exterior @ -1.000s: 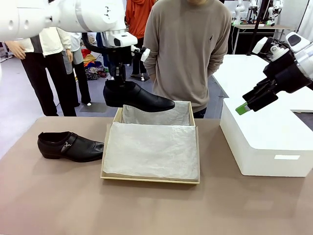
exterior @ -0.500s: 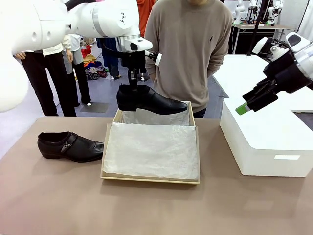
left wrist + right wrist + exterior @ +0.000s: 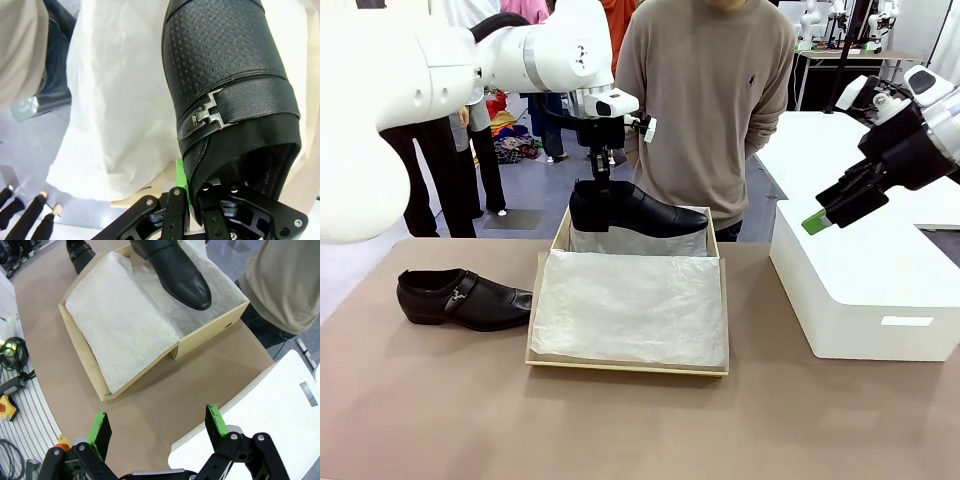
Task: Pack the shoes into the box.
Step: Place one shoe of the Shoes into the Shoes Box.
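Observation:
One black shoe point(image 3: 632, 208) hangs over the far end of the brown box point(image 3: 724, 300), toe pointing right. My left gripper point(image 3: 597, 190) is shut on its heel collar. In the left wrist view the shoe point(image 3: 225, 75) with its side buckle sits above white tissue, the gripper point(image 3: 192, 186) clamped on the collar at the bottom. The other shoe point(image 3: 465, 297) lies on the table left of the box. My right gripper point(image 3: 826, 214) is open with nothing in it, up above the white block. In the right wrist view the gripper point(image 3: 157, 427) looks down on the box point(image 3: 205, 337) and the held shoe point(image 3: 177, 270).
A large white block point(image 3: 865, 280) stands on the table to the right of the box. A person point(image 3: 705, 100) in a beige sweater stands close behind the box at the far edge. White tissue point(image 3: 630, 305) covers the box's inside.
My left arm has carried the held shoe to the right and lower, from left of the box's back corner to over its far end. The right arm has not moved.

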### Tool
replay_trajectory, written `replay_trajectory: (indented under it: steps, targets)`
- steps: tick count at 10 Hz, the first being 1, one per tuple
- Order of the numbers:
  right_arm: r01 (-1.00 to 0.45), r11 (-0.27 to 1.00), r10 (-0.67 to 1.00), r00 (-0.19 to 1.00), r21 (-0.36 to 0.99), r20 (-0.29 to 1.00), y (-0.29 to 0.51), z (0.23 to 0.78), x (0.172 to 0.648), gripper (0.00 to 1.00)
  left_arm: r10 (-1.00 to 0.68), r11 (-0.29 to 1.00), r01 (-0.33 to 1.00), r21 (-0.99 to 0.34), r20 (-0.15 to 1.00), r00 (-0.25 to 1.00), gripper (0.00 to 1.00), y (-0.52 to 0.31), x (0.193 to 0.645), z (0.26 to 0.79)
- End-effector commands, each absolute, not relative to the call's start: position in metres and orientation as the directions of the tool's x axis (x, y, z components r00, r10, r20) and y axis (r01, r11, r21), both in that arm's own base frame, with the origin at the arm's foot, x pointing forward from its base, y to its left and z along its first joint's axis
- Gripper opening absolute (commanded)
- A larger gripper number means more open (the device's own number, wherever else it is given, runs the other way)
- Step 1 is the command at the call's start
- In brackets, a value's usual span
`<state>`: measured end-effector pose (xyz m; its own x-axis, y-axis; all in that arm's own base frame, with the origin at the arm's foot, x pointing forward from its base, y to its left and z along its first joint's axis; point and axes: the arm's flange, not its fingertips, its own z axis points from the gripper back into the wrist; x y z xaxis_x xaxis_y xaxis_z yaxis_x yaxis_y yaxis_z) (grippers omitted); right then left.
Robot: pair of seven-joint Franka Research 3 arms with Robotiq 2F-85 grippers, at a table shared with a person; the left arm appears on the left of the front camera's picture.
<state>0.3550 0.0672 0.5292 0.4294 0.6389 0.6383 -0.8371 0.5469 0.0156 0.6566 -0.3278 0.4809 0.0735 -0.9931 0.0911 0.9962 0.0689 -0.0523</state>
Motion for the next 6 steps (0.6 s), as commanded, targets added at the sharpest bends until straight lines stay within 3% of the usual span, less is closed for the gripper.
replay_trajectory:
  steps: [1,6]
  targets:
    - [-0.840,0.542,0.632,0.424,0.021,0.648,0.067,0.529,0.357,1.00,-0.992,0.105,0.994,-0.021,0.065,0.107,0.00,-0.334,0.669,0.485]
    - [-0.840,0.542,0.632,0.424,0.021,0.648,0.067,0.529,0.357,1.00,-0.995,0.066,0.998,0.001,0.070,0.066,0.00,-0.334,0.679,0.452]
